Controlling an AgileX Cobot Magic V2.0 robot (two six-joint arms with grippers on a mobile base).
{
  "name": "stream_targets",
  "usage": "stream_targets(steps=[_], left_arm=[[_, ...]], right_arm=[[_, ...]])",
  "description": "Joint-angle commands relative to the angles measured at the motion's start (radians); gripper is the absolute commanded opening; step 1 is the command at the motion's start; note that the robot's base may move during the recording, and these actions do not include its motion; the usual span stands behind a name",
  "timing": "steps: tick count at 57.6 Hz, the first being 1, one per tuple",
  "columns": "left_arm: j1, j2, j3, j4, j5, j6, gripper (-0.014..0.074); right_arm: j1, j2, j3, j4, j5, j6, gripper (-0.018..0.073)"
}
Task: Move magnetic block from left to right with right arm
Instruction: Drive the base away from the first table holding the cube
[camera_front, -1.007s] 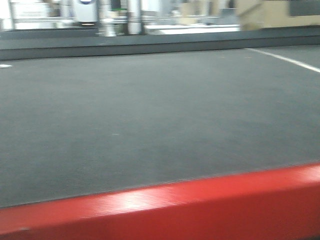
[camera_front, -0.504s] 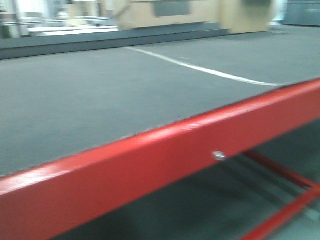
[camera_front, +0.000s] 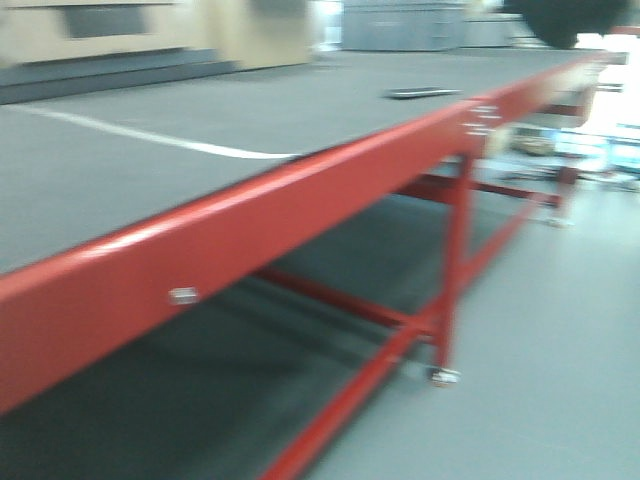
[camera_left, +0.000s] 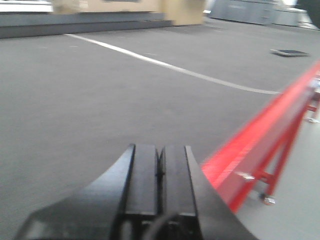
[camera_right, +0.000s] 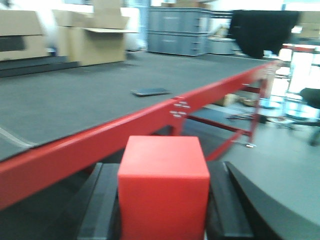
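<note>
The magnetic block (camera_right: 163, 187), a plain red cube, sits between the two black fingers (camera_right: 102, 205) of my right gripper (camera_right: 162, 202), which is shut on it. It is held in the air in front of the red edge of the table (camera_right: 75, 145). My left gripper (camera_left: 160, 172) hangs over the grey table top (camera_left: 75, 100) with its two black fingers pressed together and nothing between them. In the front view neither gripper nor the block shows.
A long table with a red frame (camera_front: 250, 215) and grey mat runs away to the right; a white line (camera_front: 150, 135) crosses the mat. A flat dark object (camera_right: 150, 92) lies on it. Red legs (camera_front: 455, 260), cardboard boxes (camera_right: 95, 45) and grey crates (camera_right: 177, 30) stand around.
The front view has swung to the right: the table's red edge now runs diagonally, and its legs, the floor and the far end of the table have come into sight.
</note>
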Motion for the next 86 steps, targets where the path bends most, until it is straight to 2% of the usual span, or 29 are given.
stream_targets(steps=[1, 86], left_arm=[[-0.002, -0.010, 0.008, -0.003, -0.084, -0.002, -0.0117], [-0.002, -0.010, 0.008, -0.003, -0.084, -0.002, -0.0117]], right_arm=[[-0.004, 0.006, -0.030, 0.003, -0.088, -0.010, 0.0244], [-0.004, 0.006, -0.030, 0.003, -0.088, -0.010, 0.0244]])
